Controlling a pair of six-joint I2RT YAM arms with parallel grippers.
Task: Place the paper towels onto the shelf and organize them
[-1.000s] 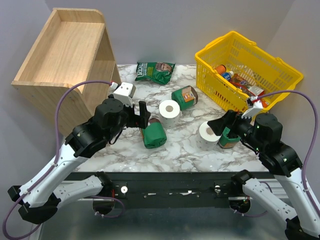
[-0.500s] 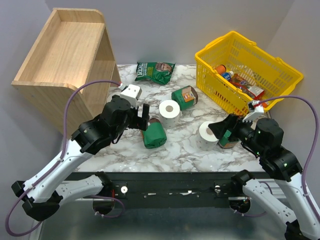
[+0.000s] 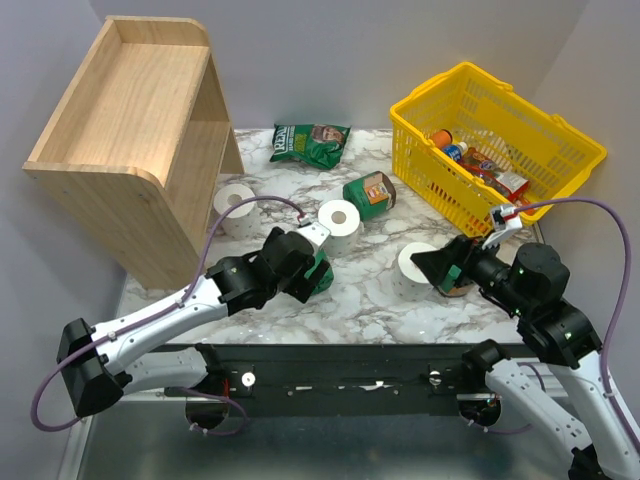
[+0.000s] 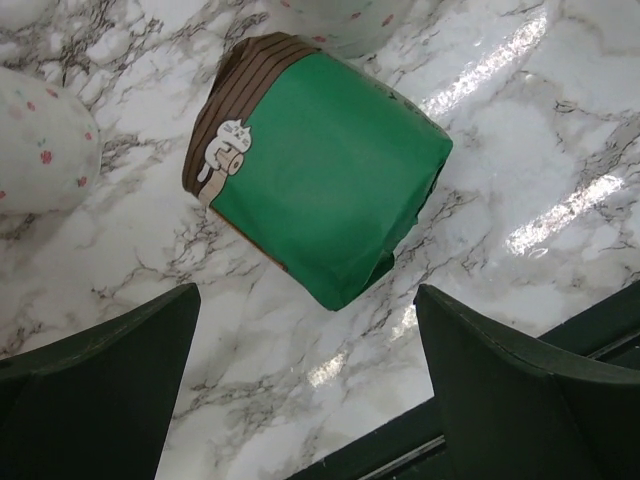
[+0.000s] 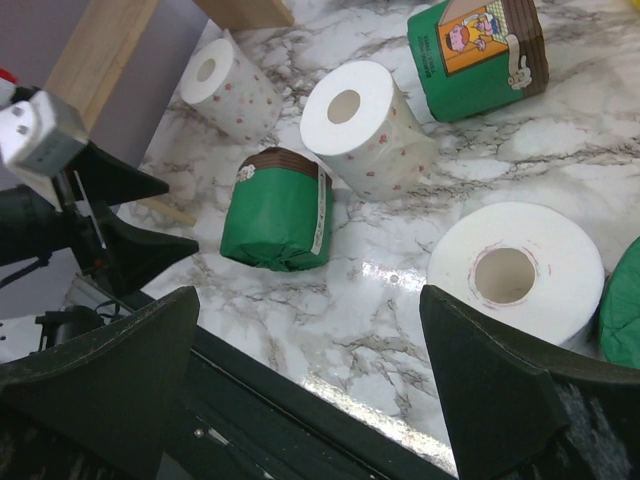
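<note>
Paper towels lie scattered on the marble table. A green wrapped roll (image 4: pixel 320 190) lies on its side just beyond my open left gripper (image 4: pixel 310 390), which hovers over it with nothing between its jaws; in the top view that gripper (image 3: pixel 308 272) covers most of the roll. Bare white rolls sit by the shelf foot (image 3: pixel 236 207), mid-table (image 3: pixel 339 218) and near my right gripper (image 3: pixel 415 268). Another green roll (image 3: pixel 372 192) lies behind the middle one. My right gripper (image 5: pixel 310 370) is open and empty, with the nearest white roll (image 5: pixel 515 270) beside its right finger. The wooden shelf (image 3: pixel 130 130) stands at far left.
A yellow basket (image 3: pixel 500 140) holding bottles and packets stands at back right. A flat green snack bag (image 3: pixel 310 142) lies at the back centre. A third green roll (image 5: pixel 622 320) shows at the right edge of the right wrist view. The table's black front edge (image 5: pixel 300 400) runs under both grippers.
My left arm has swung right and down over the green roll, uncovering the white roll by the shelf. My right arm has barely moved. Both grippers stayed open.
</note>
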